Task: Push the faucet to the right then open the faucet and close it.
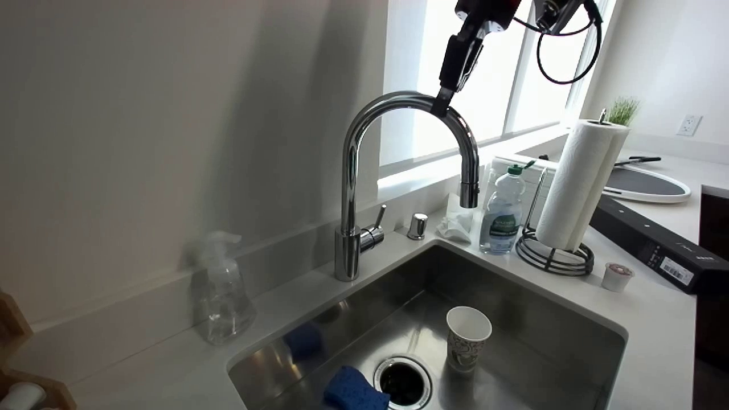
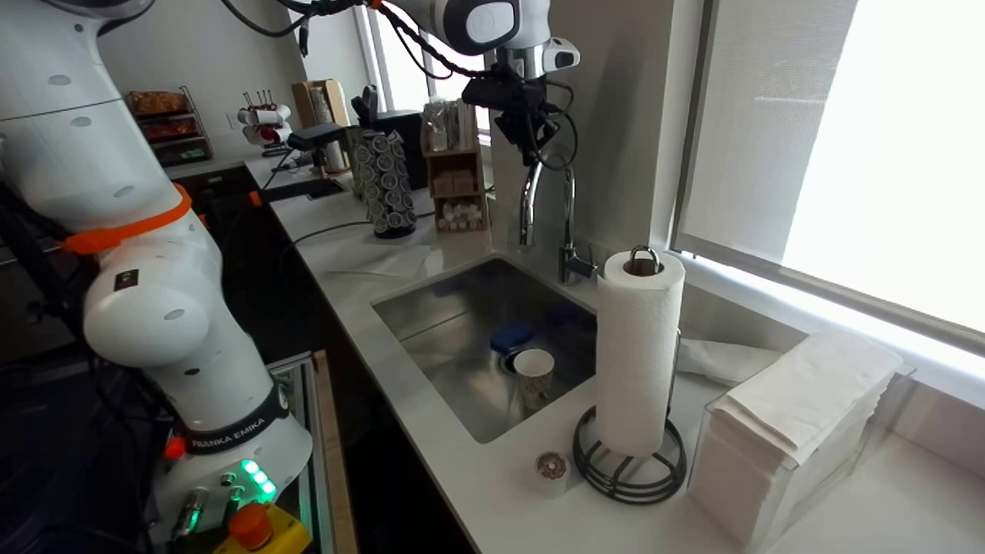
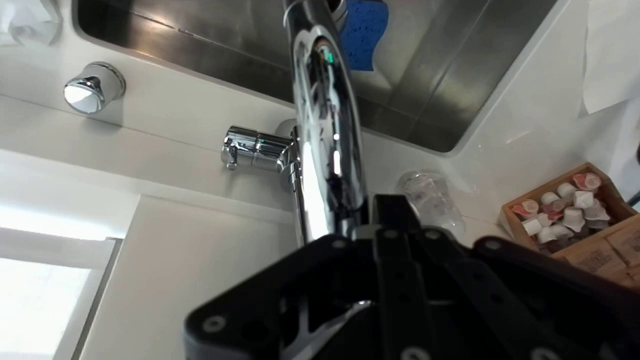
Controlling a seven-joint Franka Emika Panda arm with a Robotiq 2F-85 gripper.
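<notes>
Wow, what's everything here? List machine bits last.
sink: one, grey, in white counter
faucet: one, chrome, beside sink
cap: one, chrome, beside faucet
sponge: one, blue, in sink
cup: one, white patterned, in sink
towel roll: one, white, on black stand
soap bottle: one, transparent, near stand
dispenser: one, transparent, on counter
crumpled paper: one, white, by soap bottle
napkins: one stack, white, on counter
pod: one, white, near stand
box: one, black, on counter
pod rack: one, grey, on counter
shelf: one, brown, beside pod rack
plant: one, green, background
arm: one, white, base beside counter
end effector: one, black, by faucet
</notes>
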